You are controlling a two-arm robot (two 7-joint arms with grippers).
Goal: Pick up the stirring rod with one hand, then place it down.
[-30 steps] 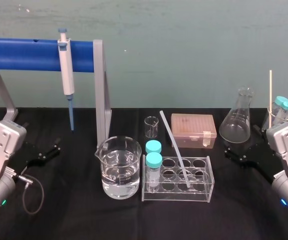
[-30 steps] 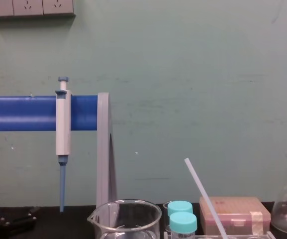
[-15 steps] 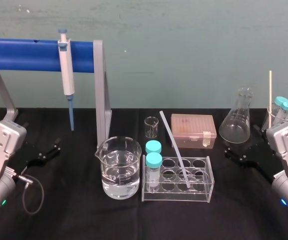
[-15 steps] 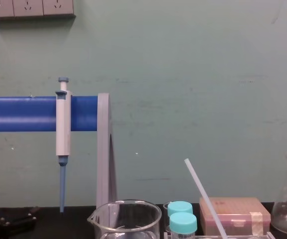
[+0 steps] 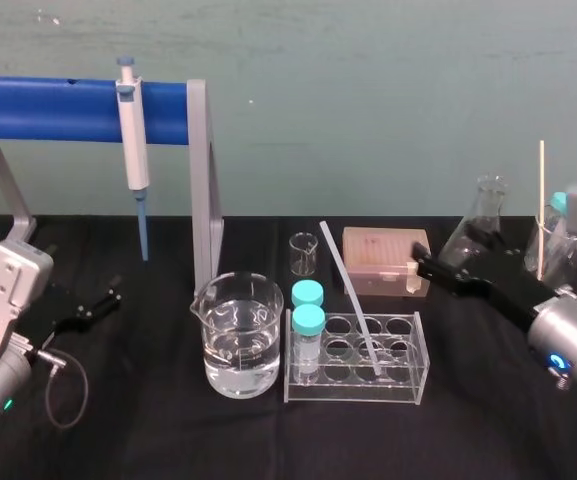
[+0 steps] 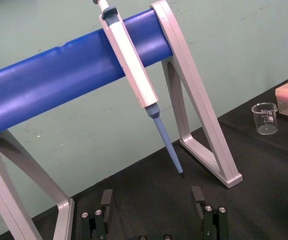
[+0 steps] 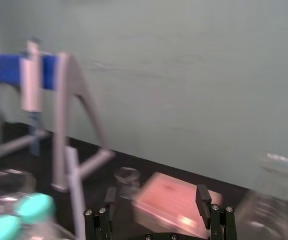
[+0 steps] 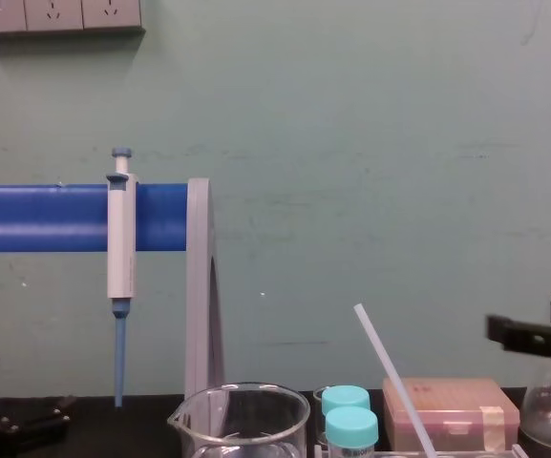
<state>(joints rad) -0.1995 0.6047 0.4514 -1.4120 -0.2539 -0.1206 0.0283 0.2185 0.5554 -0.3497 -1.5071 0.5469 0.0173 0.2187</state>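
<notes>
The long, thin translucent-white stirring rod [image 5: 351, 297] is leaning in the clear plastic tube rack [image 5: 404, 386] in the middle of the black table [image 5: 148, 440]. Its lower end is sitting in one of the rack's holes, and its upper end is tilting back and to the left. Nothing is gripping it.

The black right gripper [image 5: 426, 265] is hovering above the table by the right end of the pink rectangular tip box [image 5: 378, 250]. It is sitting to the right of the rod and apart from it. Its fingers [image 7: 203, 197] are standing wide apart, holding nothing.

The black left gripper [image 5: 93, 305] is resting low at the table's left side — its fingers [image 6: 197, 195] are also spread wide and holding nothing. It is facing the blue-barred grey stand [image 6: 193, 100], where the white-and-blue pipette [image 6: 134, 70] is hanging.
</notes>
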